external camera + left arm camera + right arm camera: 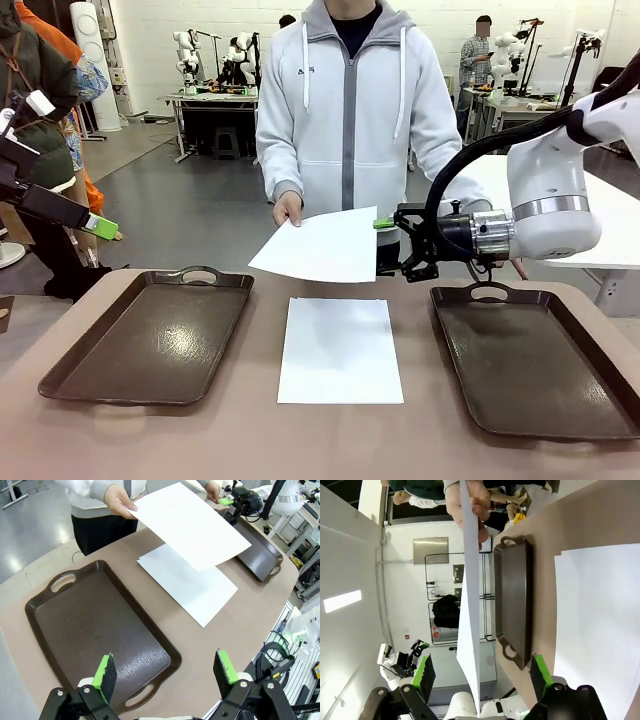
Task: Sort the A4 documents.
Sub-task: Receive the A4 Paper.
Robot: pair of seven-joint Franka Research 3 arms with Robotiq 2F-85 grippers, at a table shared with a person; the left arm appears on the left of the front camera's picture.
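1. Small logo on person's light grey zip hoodie (350,110): too small to read.
2. Right tool (385,246): open, gripping nothing; green pads sit either side of the right edge of tilted plain white A4 paper sheet (320,245), held up by person's hand (288,208).
3. 2nd white A4 sheet (340,350): flat on brown surface (330,440), btwn left dark brown handled tray (150,335) & right dark brown handled tray (535,365).
4. Left tool (167,672): open, empty, facing left tray.

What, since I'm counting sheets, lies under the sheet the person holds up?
A second white sheet lies flat on the table below it. In the left wrist view the held sheet covers its far corner; anything beneath the second white sheet is hidden.
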